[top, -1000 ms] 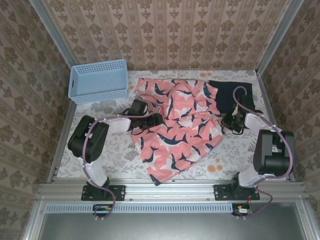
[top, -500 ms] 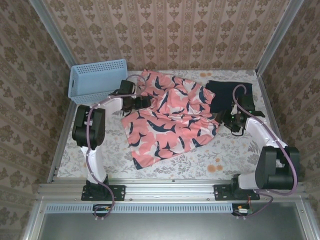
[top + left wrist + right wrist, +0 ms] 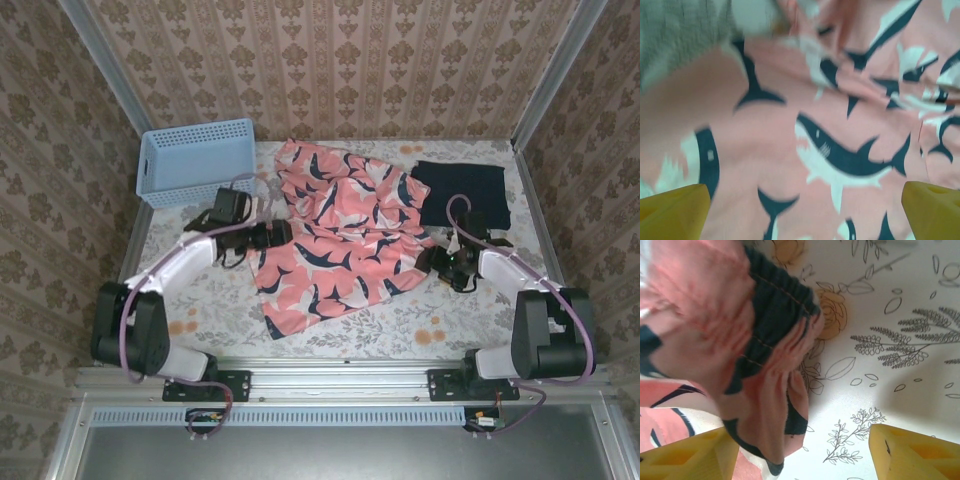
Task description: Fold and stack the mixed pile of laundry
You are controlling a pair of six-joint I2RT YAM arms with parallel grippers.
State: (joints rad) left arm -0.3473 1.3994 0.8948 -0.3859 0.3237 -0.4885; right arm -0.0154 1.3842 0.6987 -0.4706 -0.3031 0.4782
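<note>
Laundry lies spread on the flower-printed tabletop (image 3: 400, 320). The coral-pink garment (image 3: 340, 235), printed with navy and white shark-like shapes, sprawls flat and rumpled across the middle, running from the far edge toward the near left. The navy garment (image 3: 465, 193) lies flat as a dark rectangle just right of the coral-pink garment's far end, touching it along that edge. A light blue perforated basket (image 3: 197, 160) stands to the left of the coral-pink garment's far end, close to it but apart from it.

The left hand (image 3: 277, 236) sits at the coral-pink garment's left edge. In the left wrist view its yellow fingers (image 3: 675, 207) stand wide apart at the bottom corners. The coral-pink garment (image 3: 830, 150) is spread beneath them, and nothing is clamped between them.

The right hand (image 3: 433, 260) sits at the coral-pink garment's right edge. In the right wrist view its fingers (image 3: 915, 452) are likewise apart. A gathered, elasticated hem of the coral-pink garment (image 3: 740, 340) bunches toward one finger, and bare tabletop (image 3: 890, 315) shows toward the other. The jaws grip nothing.
</note>
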